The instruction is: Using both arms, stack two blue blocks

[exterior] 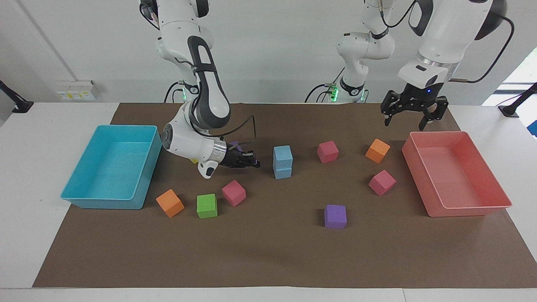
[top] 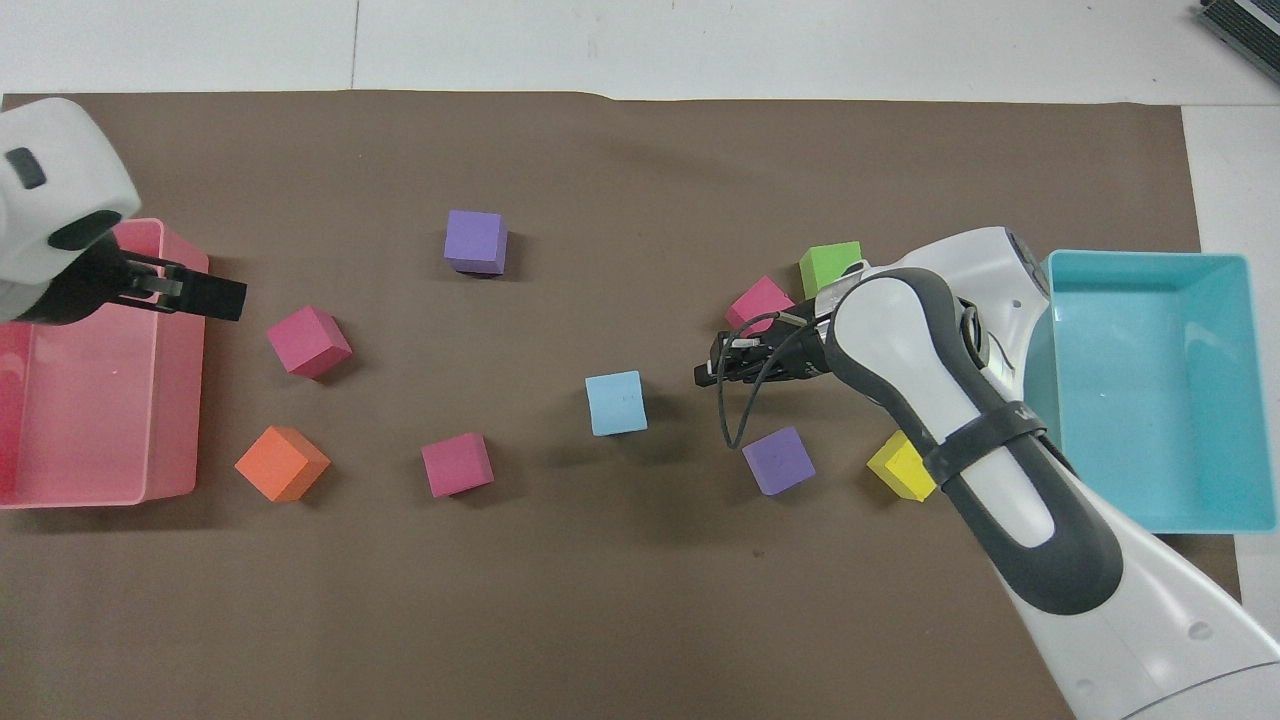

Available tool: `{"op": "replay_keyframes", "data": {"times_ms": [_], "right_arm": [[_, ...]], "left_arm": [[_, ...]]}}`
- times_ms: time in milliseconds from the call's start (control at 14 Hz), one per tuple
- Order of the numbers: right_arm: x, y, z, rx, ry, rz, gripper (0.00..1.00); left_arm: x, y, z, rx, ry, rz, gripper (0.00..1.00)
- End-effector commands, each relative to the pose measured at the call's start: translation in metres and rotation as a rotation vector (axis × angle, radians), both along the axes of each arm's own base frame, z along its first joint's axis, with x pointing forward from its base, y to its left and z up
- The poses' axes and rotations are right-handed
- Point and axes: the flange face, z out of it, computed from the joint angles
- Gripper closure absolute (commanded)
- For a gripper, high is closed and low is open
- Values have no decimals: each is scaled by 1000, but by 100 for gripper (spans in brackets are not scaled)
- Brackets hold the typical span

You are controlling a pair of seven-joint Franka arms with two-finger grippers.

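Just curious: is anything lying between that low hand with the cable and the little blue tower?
No. Only bare brown mat lies between the right hand and the blue blocks, clearest in the facing view.
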Motion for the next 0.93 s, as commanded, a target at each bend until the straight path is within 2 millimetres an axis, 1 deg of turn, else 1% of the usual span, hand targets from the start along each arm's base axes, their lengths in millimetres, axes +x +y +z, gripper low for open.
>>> {"op": "replay_keyframes", "data": {"times_ms": [0,71,142,214,285,356,427,499,641,712,783,855], "right_arm": [[6,-14,41,-114,-30,-7,60],[9,-18,55,-155,-50,-7,40],[9,-23,65,-189,-69,2,25],[10,-34,73,-219,-91,8,0],[11,-43,82,-248,-112,14,0],[8,-48,93,-279,-131,23,0],[9,-61,103,-309,-133,2,0],[10,-74,114,-342,-131,-18,0],[10,-96,129,-413,-119,8,0],[9,-104,137,-437,-112,19,0],[7,-114,139,-466,-95,22,0],[2,-120,147,-507,-93,21,0]], "left_arm": [[3,3,31,-1,32,-16,0],[3,12,34,4,57,0,0],[2,16,34,8,87,8,0],[-3,15,35,12,101,4,0],[-7,14,37,6,104,4,0],[-16,17,31,7,125,9,0],[-22,22,26,4,129,20,0],[-21,23,24,4,130,22,0],[-12,23,16,-37,140,28,0],[-9,34,16,-49,132,50,0],[-8,34,12,-48,138,46,0],[-9,35,7,-45,147,43,0]]}}
